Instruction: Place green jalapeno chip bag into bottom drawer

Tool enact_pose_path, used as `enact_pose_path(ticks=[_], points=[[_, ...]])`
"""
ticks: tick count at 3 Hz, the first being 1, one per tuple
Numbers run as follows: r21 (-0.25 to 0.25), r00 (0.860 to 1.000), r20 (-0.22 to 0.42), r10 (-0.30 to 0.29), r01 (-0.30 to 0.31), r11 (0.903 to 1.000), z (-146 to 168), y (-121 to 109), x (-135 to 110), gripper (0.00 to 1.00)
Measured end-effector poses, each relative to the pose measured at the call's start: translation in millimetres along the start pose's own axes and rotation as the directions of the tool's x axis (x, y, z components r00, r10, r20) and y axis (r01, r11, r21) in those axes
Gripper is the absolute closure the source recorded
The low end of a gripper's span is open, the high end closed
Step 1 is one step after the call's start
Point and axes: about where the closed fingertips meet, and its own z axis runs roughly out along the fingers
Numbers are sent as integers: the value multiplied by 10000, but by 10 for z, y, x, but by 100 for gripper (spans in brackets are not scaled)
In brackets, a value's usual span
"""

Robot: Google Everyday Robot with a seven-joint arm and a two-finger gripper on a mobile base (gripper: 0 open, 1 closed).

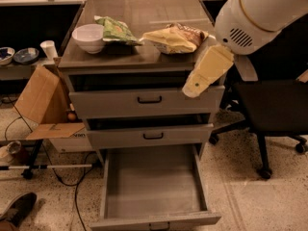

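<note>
The green jalapeno chip bag (115,31) lies on the cabinet top, at the back left, right beside a white bowl (89,36). The bottom drawer (154,184) is pulled fully out and its flat grey tray holds nothing. My gripper (195,86) shows as a cream-coloured piece hanging from the big white arm joint (260,13), in front of the cabinet's top right corner. It is well to the right of the green bag and holds nothing that I can see.
A larger yellow and brown chip bag (175,38) lies on the right of the cabinet top, close to the arm. The two upper drawers are slightly ajar. A cardboard box (41,100) stands at the left, a black office chair (274,105) at the right, and cables cross the floor.
</note>
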Motion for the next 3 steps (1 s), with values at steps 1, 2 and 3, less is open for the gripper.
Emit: enact_pose_path(ticks=[1, 2, 3], points=[[2, 10000, 2, -1, 1, 10000, 0, 0, -1, 0], [375, 9985, 431, -329, 313, 9988, 43, 43, -281, 0], [777, 9833, 1415, -1144, 1041, 9915, 192, 156, -897, 0]])
